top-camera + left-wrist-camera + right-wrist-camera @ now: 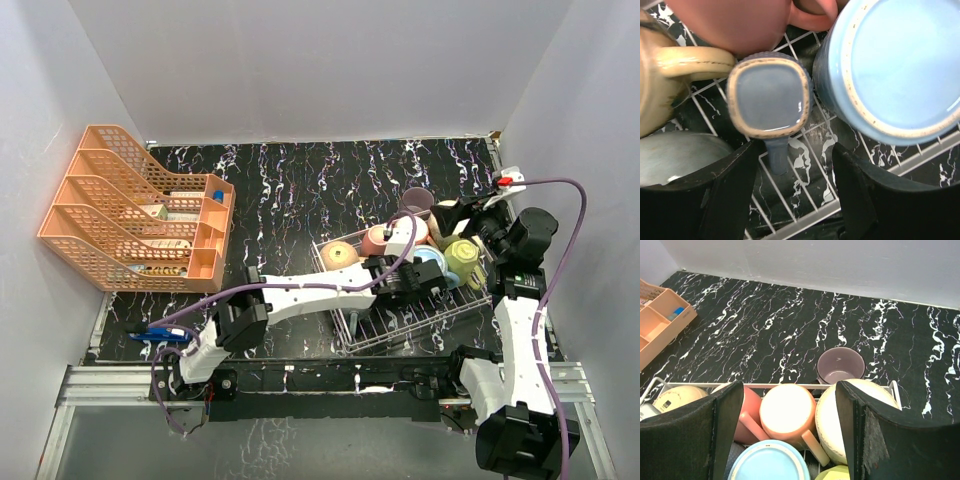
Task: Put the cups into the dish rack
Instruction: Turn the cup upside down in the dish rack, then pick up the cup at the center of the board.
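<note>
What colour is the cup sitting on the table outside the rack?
The cup is mauve, a dusty purple; the right wrist view shows it best.

Right gripper (pixel 788 386) spread wide over rack (pixel 685 385) far rim. Inside: pink mug (pixel 751 415) left, peach mug (pixel 787 414) bottom-up centre, cream mug (pixel 830 425) right, blue mug (pixel 771 462) nearer. Mauve mug (pixel 840 366) upright on table (pixel 765 325), just beyond rim.

an orange mesh tray organizer (pixel 130 215) sits at the left edge of the black white-veined worktop (pixel 290 190), small items in its compartments.
</note>
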Controlling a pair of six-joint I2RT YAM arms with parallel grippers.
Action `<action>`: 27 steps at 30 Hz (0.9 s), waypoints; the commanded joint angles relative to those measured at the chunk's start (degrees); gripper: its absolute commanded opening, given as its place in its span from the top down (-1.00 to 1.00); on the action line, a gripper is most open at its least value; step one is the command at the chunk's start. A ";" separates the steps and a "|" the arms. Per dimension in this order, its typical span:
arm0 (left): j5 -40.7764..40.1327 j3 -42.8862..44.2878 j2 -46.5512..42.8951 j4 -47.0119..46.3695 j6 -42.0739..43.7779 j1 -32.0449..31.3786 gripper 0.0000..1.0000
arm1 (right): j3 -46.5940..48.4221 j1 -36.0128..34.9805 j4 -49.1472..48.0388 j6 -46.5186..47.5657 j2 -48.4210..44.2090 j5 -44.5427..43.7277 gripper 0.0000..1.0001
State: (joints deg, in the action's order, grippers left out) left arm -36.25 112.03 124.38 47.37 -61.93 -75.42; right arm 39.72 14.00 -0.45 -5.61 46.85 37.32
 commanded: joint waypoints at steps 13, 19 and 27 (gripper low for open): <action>15.49 -34.35 -37.69 -30.47 28.61 2.31 -0.47 | 16.84 0.33 17.06 16.81 4.08 15.08 -0.53; 34.22 -46.11 -50.70 -42.68 33.20 14.95 -0.90 | 23.79 0.24 23.53 21.65 7.56 17.04 -0.58; 53.30 -44.46 -53.21 -39.98 37.60 35.95 -0.95 | 36.39 0.06 36.62 27.12 17.43 15.75 -0.60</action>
State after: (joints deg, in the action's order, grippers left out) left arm 3.57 65.73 72.38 6.94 -28.62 -45.82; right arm 68.69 14.00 28.36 17.10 60.60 53.49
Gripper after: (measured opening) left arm 0.971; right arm 0.794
